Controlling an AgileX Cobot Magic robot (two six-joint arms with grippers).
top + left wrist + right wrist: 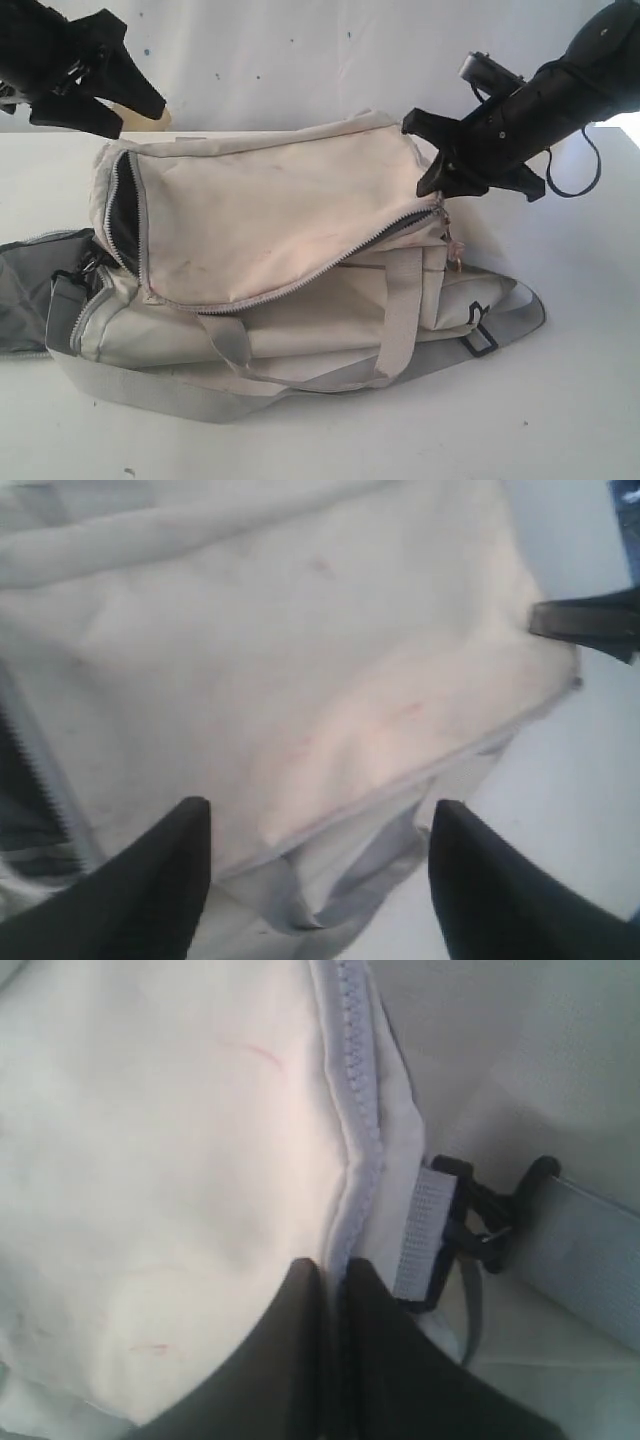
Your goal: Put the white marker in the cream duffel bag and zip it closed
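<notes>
The cream duffel bag (pixel 270 210) lies across the middle of the white table (pixel 560 400). Its light grey zipper (pixel 300 275) runs along the front of the top flap, and dark lining (pixel 123 215) shows through a gap at the bag's left end. My left gripper (pixel 140 118) hangs above that left end, open, with nothing between its fingers (pixel 160 880); below it lies the bag's flap (pixel 300 660). My right gripper (pixel 432 180) is at the bag's right end, shut on the bag's edge beside the zipper (pixel 350 1110). The white marker is out of view.
Grey webbing handles (pixel 400 300) and a shoulder strap with a black buckle (pixel 480 340) trail in front of the bag. A different black clip sits close to the right fingers. Grey fabric (pixel 25 290) spreads at the bag's left end. A white wall stands behind.
</notes>
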